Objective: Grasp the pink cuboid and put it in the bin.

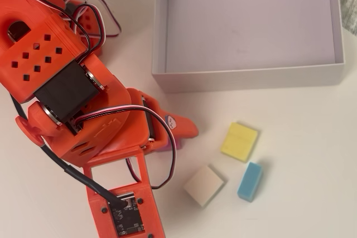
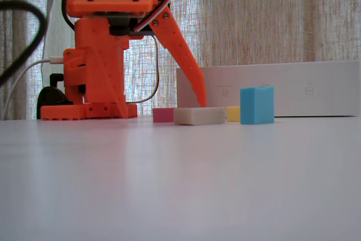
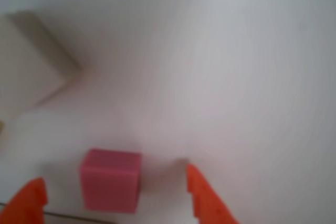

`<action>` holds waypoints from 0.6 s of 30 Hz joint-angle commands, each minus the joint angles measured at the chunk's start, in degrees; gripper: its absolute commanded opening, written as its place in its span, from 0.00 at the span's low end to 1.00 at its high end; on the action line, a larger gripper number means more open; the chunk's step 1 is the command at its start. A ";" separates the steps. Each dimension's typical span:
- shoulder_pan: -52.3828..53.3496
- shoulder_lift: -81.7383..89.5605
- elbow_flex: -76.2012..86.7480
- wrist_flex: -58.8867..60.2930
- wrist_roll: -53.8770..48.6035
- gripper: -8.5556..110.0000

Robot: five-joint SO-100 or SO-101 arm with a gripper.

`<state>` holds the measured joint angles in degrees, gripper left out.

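Observation:
The pink cuboid (image 3: 111,180) lies flat on the white table, between the two orange fingertips of my gripper (image 3: 113,178), which is open and apart from the block's sides. From the side, the pink cuboid (image 2: 163,114) sits low between the spread fingers of the gripper (image 2: 162,108). From overhead, the arm covers most of it and only a pink sliver (image 1: 165,147) shows beside the gripper (image 1: 167,137). The bin (image 1: 248,76), a shallow white box, stands at the upper right, and its wall (image 2: 316,91) shows behind the blocks in the fixed view.
To the right of the gripper lie a cream block (image 1: 204,185), a yellow block (image 1: 240,141) and a blue block (image 1: 250,181) on its edge. A blurred pale corner (image 3: 31,72) fills the upper left of the wrist view. The arm's base and cables occupy the left.

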<state>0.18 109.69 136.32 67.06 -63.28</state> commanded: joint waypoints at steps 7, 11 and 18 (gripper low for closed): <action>-0.97 2.29 2.37 0.09 0.44 0.34; -1.23 2.02 3.16 -1.14 0.62 0.34; -0.35 2.29 5.98 -5.98 0.79 0.30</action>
<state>-0.53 111.97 141.86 62.67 -62.93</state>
